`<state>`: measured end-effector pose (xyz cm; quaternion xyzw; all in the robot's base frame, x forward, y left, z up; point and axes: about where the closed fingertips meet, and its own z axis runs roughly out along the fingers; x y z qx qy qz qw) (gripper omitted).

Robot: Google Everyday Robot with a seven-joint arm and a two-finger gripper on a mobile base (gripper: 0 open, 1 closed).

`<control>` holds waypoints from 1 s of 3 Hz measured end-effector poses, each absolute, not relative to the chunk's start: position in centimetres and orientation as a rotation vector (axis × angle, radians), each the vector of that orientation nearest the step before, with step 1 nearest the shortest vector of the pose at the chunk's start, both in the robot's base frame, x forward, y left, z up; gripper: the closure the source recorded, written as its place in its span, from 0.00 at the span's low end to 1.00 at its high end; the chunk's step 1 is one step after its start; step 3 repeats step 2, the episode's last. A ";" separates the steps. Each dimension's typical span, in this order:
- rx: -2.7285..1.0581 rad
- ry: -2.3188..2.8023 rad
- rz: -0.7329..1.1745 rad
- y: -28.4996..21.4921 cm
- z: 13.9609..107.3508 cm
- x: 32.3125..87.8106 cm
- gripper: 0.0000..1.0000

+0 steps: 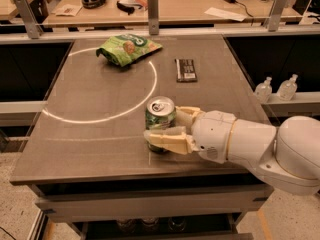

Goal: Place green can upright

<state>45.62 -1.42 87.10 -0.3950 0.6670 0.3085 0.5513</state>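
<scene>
Gripper [163,126] fingers opening around green can [160,115], releasing it. Can upright on table [90,144], near front edge, slightly right of centre. Snack bag [127,48] near back edge, dark bar [185,69] back right.

Dark table [90,139] (white-ringed) before a wooden desk [190,11], speckled floor [15,206].
</scene>
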 end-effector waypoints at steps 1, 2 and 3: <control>-0.930 1.583 0.788 -2.0 86.8 45.6 0.00; -0.930 1.584 0.796 -2.1 86.8 45.6 0.00; -0.930 1.584 0.796 -2.1 86.8 45.6 0.00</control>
